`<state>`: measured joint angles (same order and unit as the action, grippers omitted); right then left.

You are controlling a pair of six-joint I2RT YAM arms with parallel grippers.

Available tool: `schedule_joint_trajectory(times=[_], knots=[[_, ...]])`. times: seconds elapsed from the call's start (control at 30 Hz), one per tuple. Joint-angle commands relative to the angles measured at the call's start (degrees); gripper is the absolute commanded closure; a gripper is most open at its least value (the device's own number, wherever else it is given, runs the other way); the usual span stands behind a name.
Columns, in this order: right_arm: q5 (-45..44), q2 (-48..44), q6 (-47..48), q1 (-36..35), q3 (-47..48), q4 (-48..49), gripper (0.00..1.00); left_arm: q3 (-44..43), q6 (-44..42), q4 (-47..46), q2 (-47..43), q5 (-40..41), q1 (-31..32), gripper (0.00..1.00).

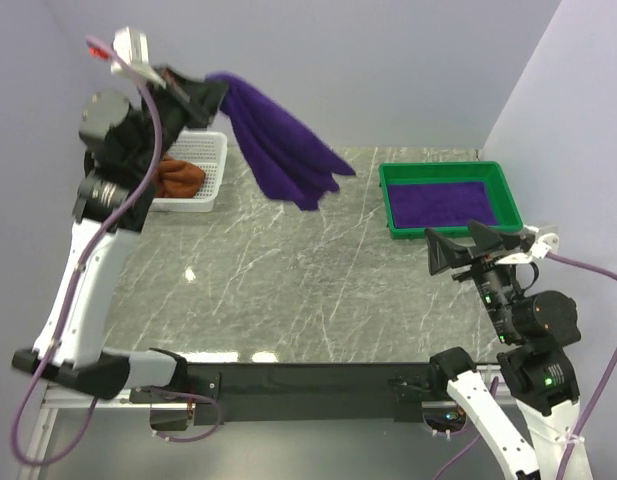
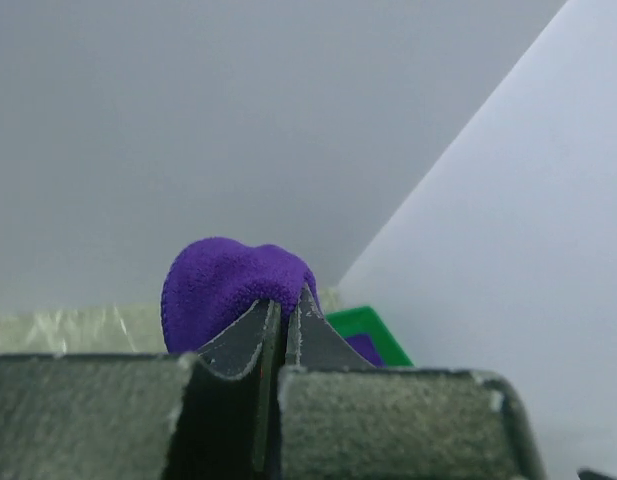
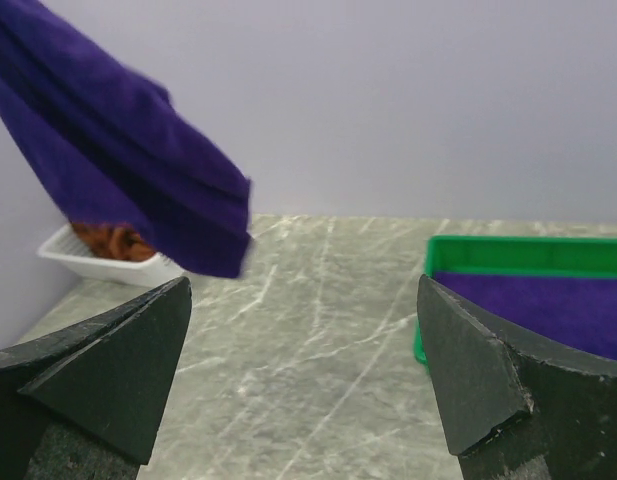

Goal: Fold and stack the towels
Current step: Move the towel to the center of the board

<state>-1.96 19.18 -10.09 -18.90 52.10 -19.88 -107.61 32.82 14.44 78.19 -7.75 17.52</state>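
Towel of purple terry cloth (image 1: 278,145) hangs high at the far left, clamped in my left gripper (image 1: 216,90) above the grey marble table (image 1: 288,280), while my right gripper (image 1: 452,232) stands wide open near the green plastic tray (image 1: 443,168).

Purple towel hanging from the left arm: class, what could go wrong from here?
1. The left tool pinches only a small bunch of the purple towel, so it might slip free.
2. The towel hangs bunched rather than spread, so it may land crumpled on the table.
3. The right tool stands open, apart from the towel, so nothing steadies the hanging end.
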Motion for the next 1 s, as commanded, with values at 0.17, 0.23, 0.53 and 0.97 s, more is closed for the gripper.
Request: schedule_joint_trajectory(times=[0.17,0.23,0.53,0.97], knots=[[10.39,11.04,-8.88,-0.44,0.73,-1.74,0.00,41.09,3.22,-3.00,-10.96,3.69,0.85,0.94],[11.88,15.61,-10.65,-0.53,-0.67,-1.65,0.00,45.02,1.20,-2.67,-8.42,7.64,0.85,0.92],[7.50,39.16,-11.62,-8.69,-0.68,0.80,0.01,22.12,-8.64,1.83,22.78,20.41,0.76,0.80],[8.28,63.15,-11.00,-16.70,4.06,6.86,0.23,37.18,2.59,2.26,3.74,19.34,4.45,0.00]])
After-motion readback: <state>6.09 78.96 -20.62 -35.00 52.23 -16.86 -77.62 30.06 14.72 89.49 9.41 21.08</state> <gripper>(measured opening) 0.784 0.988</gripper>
